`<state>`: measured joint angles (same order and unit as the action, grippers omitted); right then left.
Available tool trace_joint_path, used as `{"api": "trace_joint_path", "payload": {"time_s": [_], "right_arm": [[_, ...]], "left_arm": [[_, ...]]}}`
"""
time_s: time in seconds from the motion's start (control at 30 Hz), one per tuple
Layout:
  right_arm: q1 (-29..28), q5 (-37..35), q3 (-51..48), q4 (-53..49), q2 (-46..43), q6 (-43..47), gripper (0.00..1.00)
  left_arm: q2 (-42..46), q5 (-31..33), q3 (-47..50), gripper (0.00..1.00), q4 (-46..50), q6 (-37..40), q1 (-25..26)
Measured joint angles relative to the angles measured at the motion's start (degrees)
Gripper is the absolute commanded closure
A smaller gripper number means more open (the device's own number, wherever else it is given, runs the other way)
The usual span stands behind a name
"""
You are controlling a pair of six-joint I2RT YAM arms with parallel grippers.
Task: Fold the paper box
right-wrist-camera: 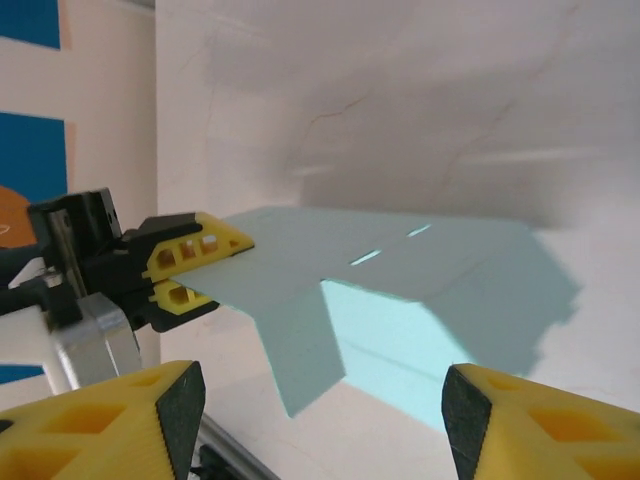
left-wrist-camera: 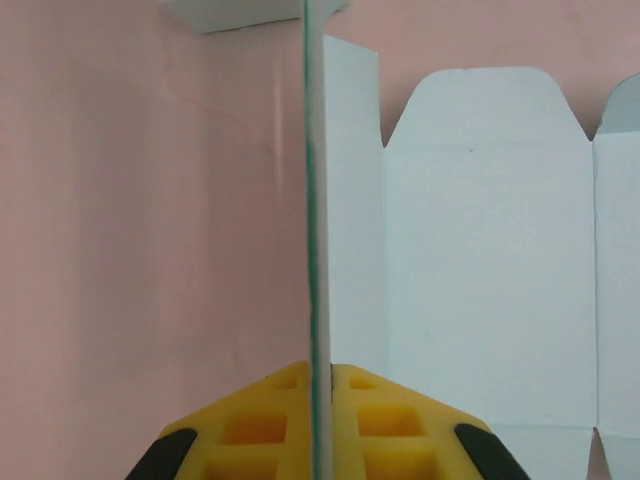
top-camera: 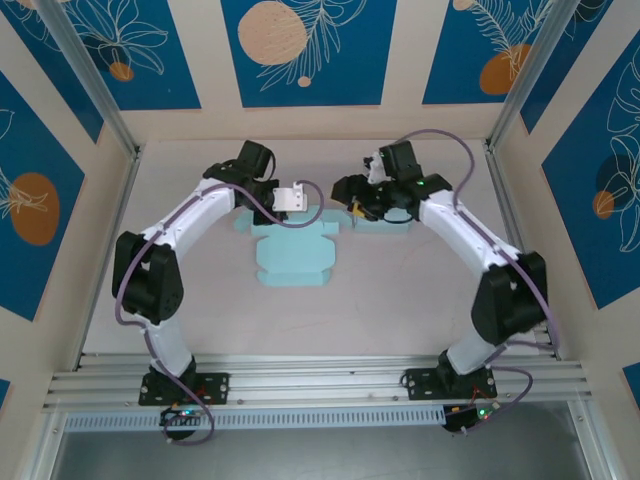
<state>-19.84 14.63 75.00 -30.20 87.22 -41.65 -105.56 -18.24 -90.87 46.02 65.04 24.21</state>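
The paper box (top-camera: 294,251) is a light blue, unfolded cardboard cutout lying near the back middle of the table. My left gripper (top-camera: 297,202) is shut on one of its flaps. In the left wrist view that flap (left-wrist-camera: 318,220) stands edge-on, pinched between the yellow fingers (left-wrist-camera: 262,425), with flat panels (left-wrist-camera: 490,260) lying to the right. My right gripper (top-camera: 359,207) hovers at the box's right end, open, with nothing between its fingers (right-wrist-camera: 120,420). The right wrist view shows the box (right-wrist-camera: 420,265) partly lifted, and the left gripper (right-wrist-camera: 185,268) holding its left edge.
The table (top-camera: 400,310) is a pale pink surface, bare in front of the box. Walls with blue and orange panels (top-camera: 300,45) enclose the back and sides. An aluminium rail (top-camera: 320,385) carrying both arm bases runs along the near edge.
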Motion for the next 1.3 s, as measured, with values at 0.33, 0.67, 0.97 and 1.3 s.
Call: {"api": "trace_joint_path", "payload": {"time_s": [0.33,0.67,0.97,1.3], "right_arm": [[1.9,-4.4,-4.0,-2.9,1.2,4.0,0.34],[1.9,-5.1,-4.8,-0.7,4.2,4.7,0.35],[1.4,-5.2,-8.1,3.0,4.2,4.0,0.35],[-0.7,-5.0,-9.2,6.0,8.0,2.5,0.41]], "left_arm": [[-8.1,-1.2,-0.6,0.69,-5.0,-4.2,0.0],[0.8,4.6,17.6,0.91,-29.8,-7.6,1.0],[6.0,11.8,29.0,0.94,-51.4,-6.7,4.2],[1.6,13.3,23.4,0.94,-48.3,-6.0,4.4]]}}
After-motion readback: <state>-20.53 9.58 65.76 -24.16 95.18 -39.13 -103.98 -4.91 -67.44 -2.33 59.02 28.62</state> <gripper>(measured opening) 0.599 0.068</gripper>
